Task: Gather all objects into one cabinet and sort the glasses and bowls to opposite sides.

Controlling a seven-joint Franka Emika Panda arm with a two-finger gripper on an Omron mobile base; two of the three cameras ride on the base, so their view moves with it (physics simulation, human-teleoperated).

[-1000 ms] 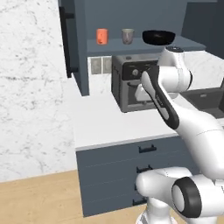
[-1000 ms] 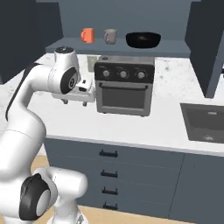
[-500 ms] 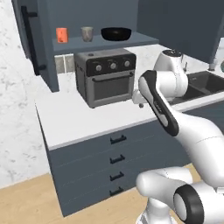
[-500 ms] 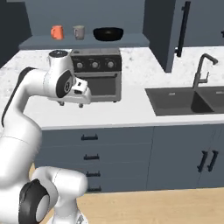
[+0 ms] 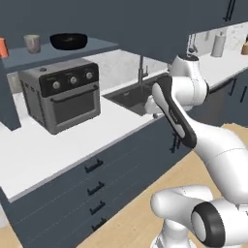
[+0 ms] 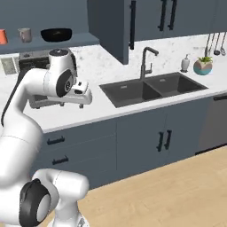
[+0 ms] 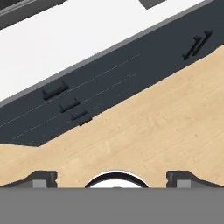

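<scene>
Left base view: I see the cabinet shelf running along the upper left, directly above the toaster oven. Taking the oven as landmark: black bowl sits on the shelf above the oven's right end, upright, mouth up, wide axis along the shelf. Grey-beige cup stands upright just left of the bowl, above the oven's left end, not touching it. Orange cup is further left at the frame edge, partly cut off. I can't pick out a red cup. The arm's hand hangs right of the oven, over the counter edge near the sink.

Right base view: same shelf above the oven, which is mostly hidden behind the arm. Bowl sits above the oven's right end, grey-beige cup to its left, orange cup at the frame edge. All upright, in a row along the shelf. The cabinet door with its vertical black bar handle stands open, right of the oven. Gripper is just in front of the oven, pointing down; I can't judge the jaws here.

Hand view: gripper looks down at the wood floor and the drawer fronts. Finger tips sit wide apart with nothing between them, so the claw is released and empty.
</scene>
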